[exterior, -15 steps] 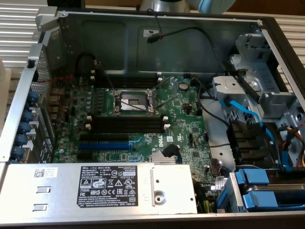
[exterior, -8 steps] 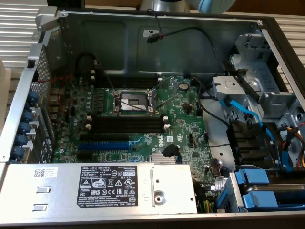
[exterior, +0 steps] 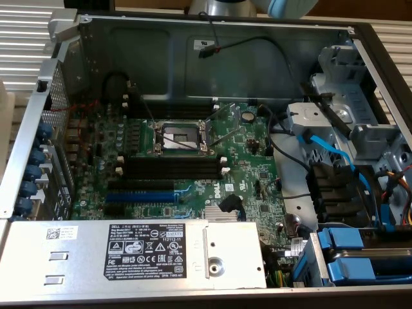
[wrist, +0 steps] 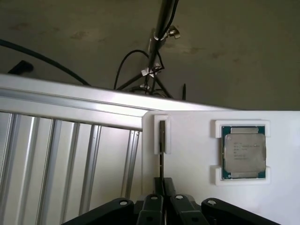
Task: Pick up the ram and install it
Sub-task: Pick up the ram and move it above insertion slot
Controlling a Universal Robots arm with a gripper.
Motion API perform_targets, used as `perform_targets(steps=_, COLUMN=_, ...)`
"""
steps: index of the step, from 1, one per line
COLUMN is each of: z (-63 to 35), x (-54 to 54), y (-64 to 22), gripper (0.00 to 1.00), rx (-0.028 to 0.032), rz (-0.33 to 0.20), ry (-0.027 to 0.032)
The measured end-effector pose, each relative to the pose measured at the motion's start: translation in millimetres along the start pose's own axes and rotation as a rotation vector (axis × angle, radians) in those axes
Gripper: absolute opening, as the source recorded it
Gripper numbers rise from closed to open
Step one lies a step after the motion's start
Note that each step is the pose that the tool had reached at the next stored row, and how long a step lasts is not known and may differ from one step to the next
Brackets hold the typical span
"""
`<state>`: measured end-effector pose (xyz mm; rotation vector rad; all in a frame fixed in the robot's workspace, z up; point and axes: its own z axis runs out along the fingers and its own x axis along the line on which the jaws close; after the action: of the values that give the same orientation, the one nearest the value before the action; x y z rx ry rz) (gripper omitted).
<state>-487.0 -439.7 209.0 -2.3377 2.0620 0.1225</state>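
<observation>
Motherboard (exterior: 193, 193) green, with black memory slots (exterior: 175, 166) tipped by white end clips and one blue expansion slot (exterior: 138, 195); power supply (exterior: 77, 251) silver-grey, its label black with white print. White tray (wrist: 192, 164) carries the ram (wrist: 161, 138), dark and edge-on, and a processor (wrist: 243, 152) with a silver lid on a green border. Pincer (wrist: 162, 185) black; ribbed panel (wrist: 61, 159) at the tray's edge pale silver, striped lengthwise.

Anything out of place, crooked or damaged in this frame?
Nothing stands out. The ram stands straight in its white holder, with the gripper shut on it; the processor sits square in its recess, and the motherboard's memory slots lie empty.
</observation>
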Motion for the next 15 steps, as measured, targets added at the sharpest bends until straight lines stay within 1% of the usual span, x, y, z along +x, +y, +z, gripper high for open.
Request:
perform_targets(steps=8, z=-5.1, x=-0.3, y=0.3, gripper=0.12, rx=-0.0008, rz=0.0, ry=0.0056)
perform_targets(steps=15, z=-13.2, x=-1.0, y=0.7, gripper=0.12, rx=-0.0014, rz=0.001, ry=0.0111)
